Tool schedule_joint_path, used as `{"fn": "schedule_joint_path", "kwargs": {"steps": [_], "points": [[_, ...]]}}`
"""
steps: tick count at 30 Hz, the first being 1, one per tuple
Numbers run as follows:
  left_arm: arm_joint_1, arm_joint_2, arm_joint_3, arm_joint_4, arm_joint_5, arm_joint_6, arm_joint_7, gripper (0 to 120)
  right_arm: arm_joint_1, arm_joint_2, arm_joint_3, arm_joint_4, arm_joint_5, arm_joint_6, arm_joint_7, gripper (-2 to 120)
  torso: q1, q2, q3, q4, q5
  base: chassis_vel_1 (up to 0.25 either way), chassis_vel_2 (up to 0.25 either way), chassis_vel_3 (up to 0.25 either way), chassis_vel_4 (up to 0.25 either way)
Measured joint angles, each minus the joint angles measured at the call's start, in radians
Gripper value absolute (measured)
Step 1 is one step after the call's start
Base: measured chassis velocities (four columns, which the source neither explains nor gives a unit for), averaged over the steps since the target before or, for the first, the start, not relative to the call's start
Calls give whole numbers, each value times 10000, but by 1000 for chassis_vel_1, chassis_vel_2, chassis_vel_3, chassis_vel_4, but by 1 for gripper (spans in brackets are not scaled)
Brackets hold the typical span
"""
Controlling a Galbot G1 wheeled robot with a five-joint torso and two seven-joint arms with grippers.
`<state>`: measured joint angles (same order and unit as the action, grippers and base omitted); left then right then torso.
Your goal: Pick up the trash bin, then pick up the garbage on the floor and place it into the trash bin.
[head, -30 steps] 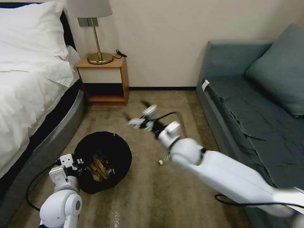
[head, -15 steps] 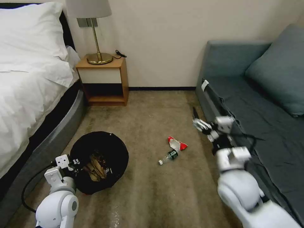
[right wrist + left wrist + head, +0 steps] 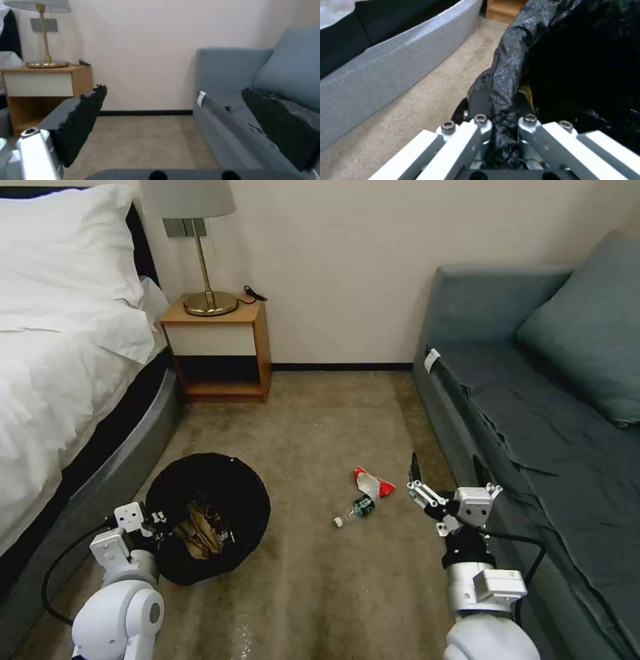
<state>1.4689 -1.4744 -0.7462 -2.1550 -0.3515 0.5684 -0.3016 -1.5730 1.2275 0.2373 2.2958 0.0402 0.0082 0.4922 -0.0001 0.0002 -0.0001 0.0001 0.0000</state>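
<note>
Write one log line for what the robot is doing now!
left gripper: shut on trash bin rim | right gripper: open, empty, above carpet | bottle, red-and-white wrapper: on floor

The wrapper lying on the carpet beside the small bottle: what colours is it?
Red and white wrapper, clearest in the head view.

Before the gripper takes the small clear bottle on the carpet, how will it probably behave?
The bottle lies on its side, so it may roll when nudged. It looks clear and small, probably light. Its smooth round body could slip between the open right gripper fingers.
</note>
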Motion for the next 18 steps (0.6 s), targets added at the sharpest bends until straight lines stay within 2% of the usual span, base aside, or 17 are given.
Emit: {"fn": "schedule_joint_path", "kwargs": {"steps": [7,10,18], "points": [[25,-7,3,-32,20,3,-4,4,130,-43,-151,-174,23,87,-106,100,-1,0,0,0,-1,0,0,0,0],[48,-22,6,-34,37,4,-6,4,201,-110,-170,-249,54,124,-135,100,-1,0,-1,0,0,-61,89,79,-68],[64,-46,24,-13,67,-11,-8,4,310,-207,-178,-368,97,145,-151,100,0,-3,1,-1,1,-188,183,179,-193]]}}
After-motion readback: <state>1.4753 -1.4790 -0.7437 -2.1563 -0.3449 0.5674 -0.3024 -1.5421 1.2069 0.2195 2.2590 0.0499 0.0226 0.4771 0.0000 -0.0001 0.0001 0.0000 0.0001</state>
